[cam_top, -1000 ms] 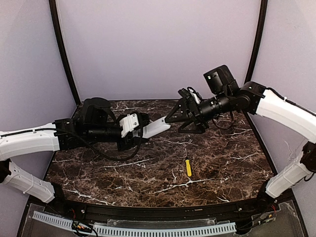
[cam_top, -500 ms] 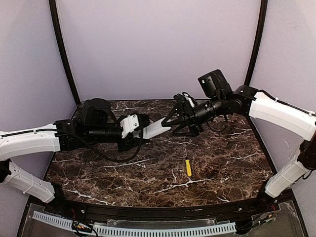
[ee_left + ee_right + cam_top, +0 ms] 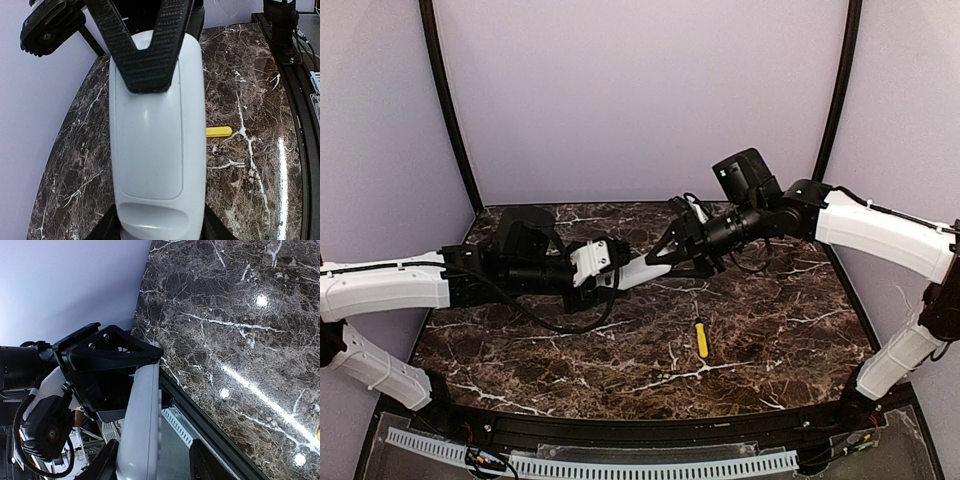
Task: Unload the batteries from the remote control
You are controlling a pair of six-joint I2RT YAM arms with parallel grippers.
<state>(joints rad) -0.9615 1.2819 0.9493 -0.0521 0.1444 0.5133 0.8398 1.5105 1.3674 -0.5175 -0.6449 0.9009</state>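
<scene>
left gripper (image 3: pixel 617 272): pressed onto the near end of the remote control (image 3: pixel 155 150), carrying it in the air above the table (image 3: pixel 620 350), its long axis aimed at the other arm.
right gripper (image 3: pixel 660 256): spread, straddling the remote's far end with one finger to each broad face. It is not clamped.
right wrist view: one finger (image 3: pixel 107 462) sits against or just beside the white edge. Between the opposite finger and the remote, a strip of background shows.
ribbed finger (image 3: pixel 145 60): a black V lying across the far part of the back face, overlapping the far end of the cover panel (image 3: pixel 147 165).
remote control: held between the two arms, back face towards the left wrist camera. The button face is not visible.
cover panel: its seam runs unbroken and the thumb dip is at the left gripper's end. It appears seated.
batteries: none in view, judged to be shut in under the panel.
yellow-handled tool (image 3: pixel 701 339): lying on the table nearer the arm bases, well apart from both grippers.
step in hand (judgement): securing the far end so that the cover can be worked off.
risk, pinned cover: a finger bearing down on the panel could hold it shut, so a sliding pull would drag the whole remote instead.
risk, twist: with one finger touching first, closing may lever the remote sideways in the left grip.
risk, drop: if the left grip slackens, the remote falls to the table.
risk, spill: once the cover frees in mid-air, loose cells could roll away.
</scene>
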